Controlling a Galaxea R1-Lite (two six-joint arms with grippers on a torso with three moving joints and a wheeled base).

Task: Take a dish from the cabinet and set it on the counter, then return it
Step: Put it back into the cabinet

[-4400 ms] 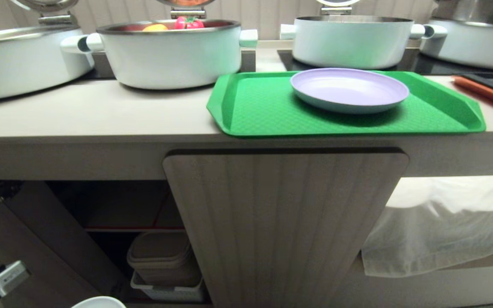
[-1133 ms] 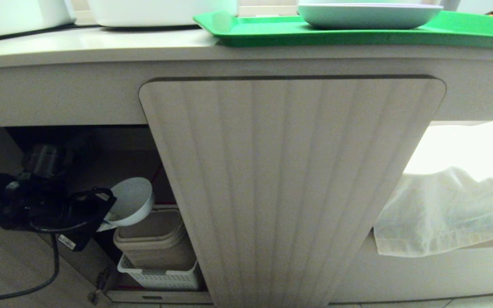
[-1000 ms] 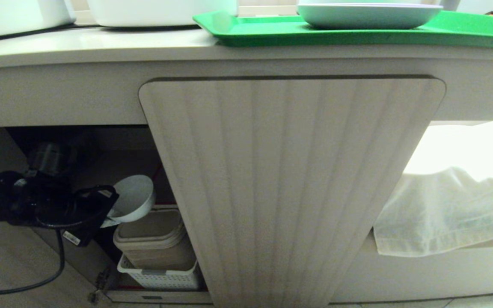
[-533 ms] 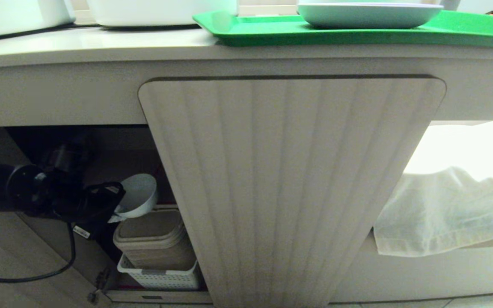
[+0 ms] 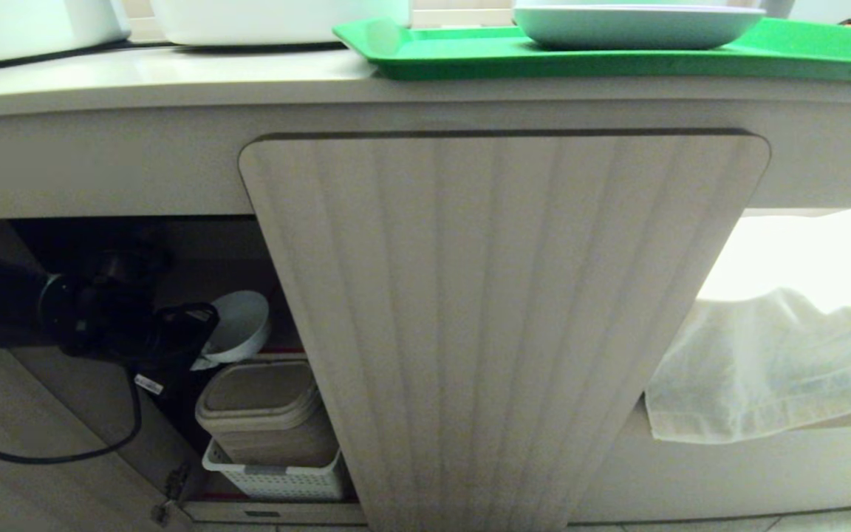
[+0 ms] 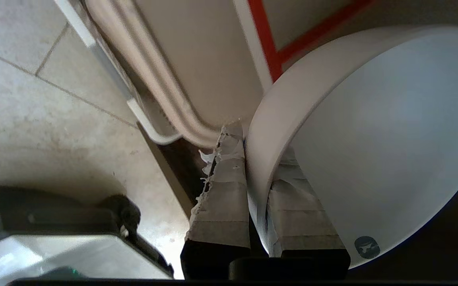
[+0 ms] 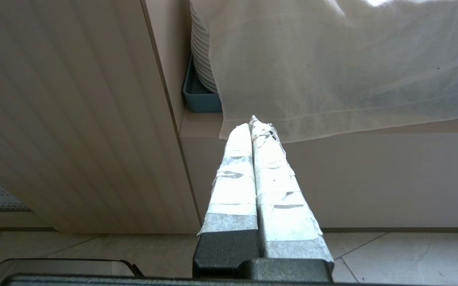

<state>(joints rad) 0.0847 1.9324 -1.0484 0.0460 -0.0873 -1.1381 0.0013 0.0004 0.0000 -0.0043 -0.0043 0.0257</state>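
taped right tool (image 7: 254, 123) tips together before a white cloth (image 7: 340, 67), fluted cabinet door (image 7: 66, 119) beside it

Over the last second the left gripper (image 5: 200, 347) has carried the dish (image 5: 237, 329) a little up and deeper into the open cabinet (image 5: 196, 251), away from the stacked beige container (image 5: 263, 403) beneath it, its rim still pinched.

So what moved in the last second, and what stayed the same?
The left gripper, fingers clamped on the white bowl, carried it a little up and deeper into the cabinet. The beige container, cabinet door and green tray stayed put.
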